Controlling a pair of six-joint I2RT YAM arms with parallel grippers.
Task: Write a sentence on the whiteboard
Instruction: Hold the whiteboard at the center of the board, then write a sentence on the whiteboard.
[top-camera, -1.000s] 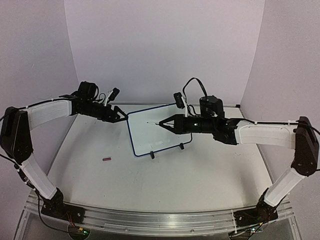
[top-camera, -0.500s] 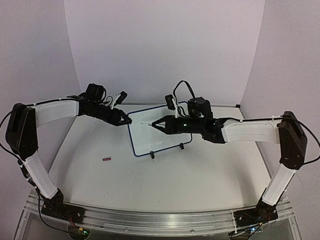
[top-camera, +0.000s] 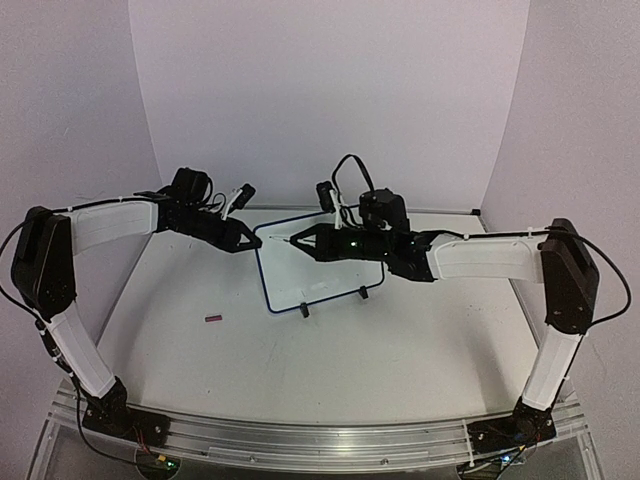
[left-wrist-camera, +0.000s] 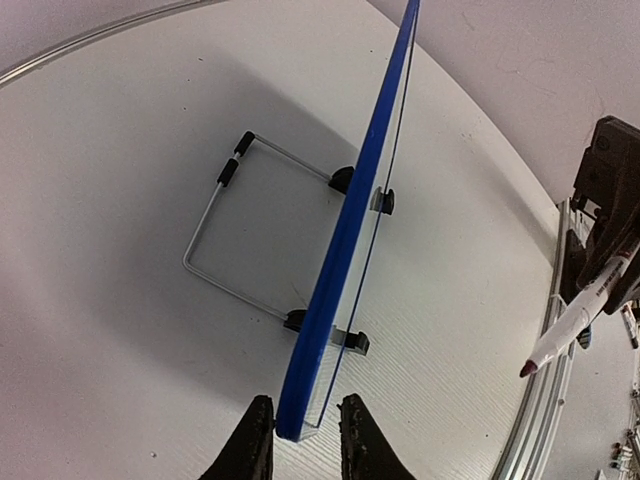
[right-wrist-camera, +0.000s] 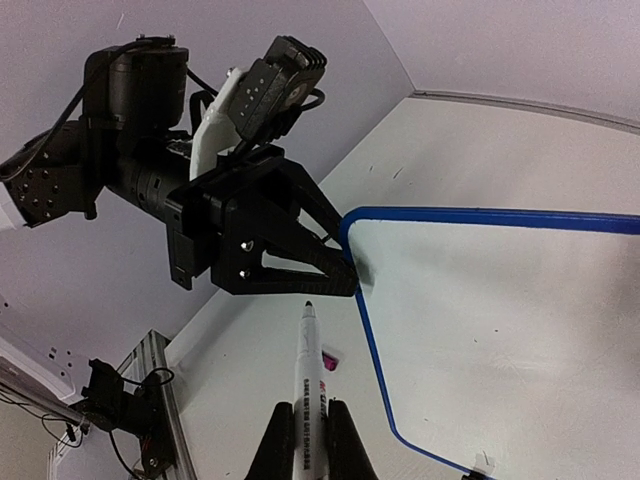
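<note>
Blue-framed and white-faced, the whiteboard (top-camera: 318, 262) stood on small black feet (top-camera: 304, 311) on the surface (top-camera: 350, 350), its corner pinched between the left tool's (left-wrist-camera: 305, 432) fingers. The right tool (right-wrist-camera: 309, 445) was clamped on a marker (right-wrist-camera: 309, 370), whose tip was near that corner.

I'm in what looks like a lab test cell. Plain pale walls (top-camera: 330, 90) box in my white table (top-camera: 300, 370). An aluminium rail (top-camera: 330, 438) edges its near side.
</note>
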